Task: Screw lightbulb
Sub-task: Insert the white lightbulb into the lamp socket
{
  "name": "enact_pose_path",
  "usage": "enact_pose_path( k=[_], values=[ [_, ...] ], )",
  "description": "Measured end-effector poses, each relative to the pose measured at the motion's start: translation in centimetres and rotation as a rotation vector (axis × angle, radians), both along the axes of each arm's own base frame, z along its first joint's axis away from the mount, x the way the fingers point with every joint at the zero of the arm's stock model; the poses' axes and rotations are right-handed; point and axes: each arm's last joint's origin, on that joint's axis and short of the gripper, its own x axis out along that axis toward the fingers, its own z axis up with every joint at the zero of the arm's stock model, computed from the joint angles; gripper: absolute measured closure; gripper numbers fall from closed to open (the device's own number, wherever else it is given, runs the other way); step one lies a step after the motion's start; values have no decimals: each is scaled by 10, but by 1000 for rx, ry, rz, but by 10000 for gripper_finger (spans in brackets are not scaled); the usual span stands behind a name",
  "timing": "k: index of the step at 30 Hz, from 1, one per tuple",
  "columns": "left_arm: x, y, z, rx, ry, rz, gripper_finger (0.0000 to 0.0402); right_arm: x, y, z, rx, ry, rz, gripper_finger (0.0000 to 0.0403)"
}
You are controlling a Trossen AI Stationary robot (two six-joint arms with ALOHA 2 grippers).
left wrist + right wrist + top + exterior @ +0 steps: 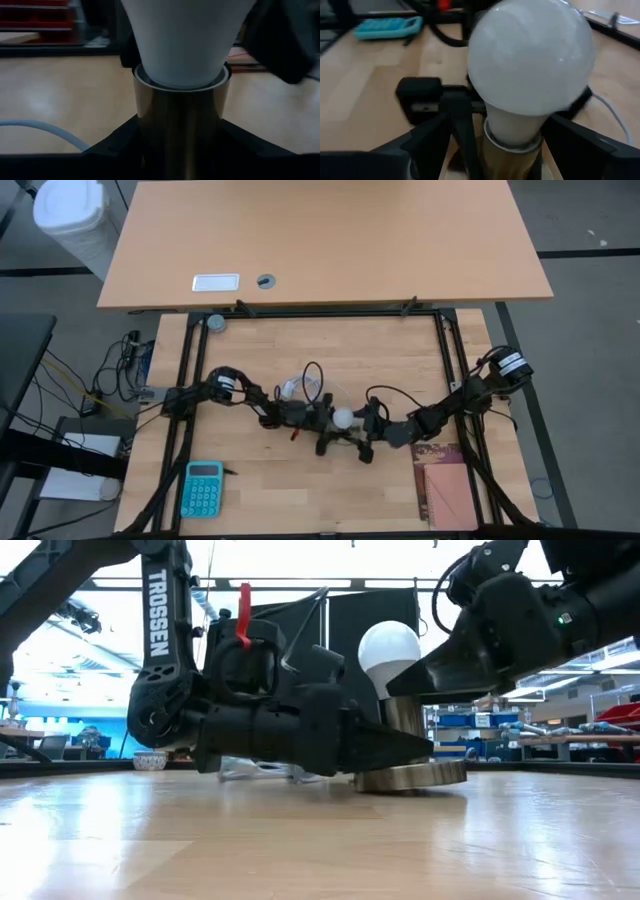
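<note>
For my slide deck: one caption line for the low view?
Left gripper clamps the brass socket while the lightbulb stands upright in it and the right gripper reaches in.

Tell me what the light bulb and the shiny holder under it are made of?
The lightbulb looks like frosted white glass or plastic: smooth, matte, softly glowing where light hits it. I cannot tell which. The socket it stands in looks like polished brassy metal, because it mirrors the table and shows bright streaks.
</note>
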Motion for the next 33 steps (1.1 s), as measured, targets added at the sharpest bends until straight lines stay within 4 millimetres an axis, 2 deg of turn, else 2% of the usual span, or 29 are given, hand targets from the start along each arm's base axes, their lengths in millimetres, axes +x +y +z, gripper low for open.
enact_pose_path(
  k=[4,8,22,33],
  values=[
    [-2,1,1,-26,-10,-119,204,-3,-8,-8,14,28,44,94],
    [-2,3,2,-45,-24,-194,204,1,-16,-7,62,27,91,94],
    [-4,5,3,-113,-5,-405,204,12,-25,6,117,-94,238,98],
    [-4,5,4,-136,-8,-418,204,21,-25,14,138,-105,277,114]
  ],
)
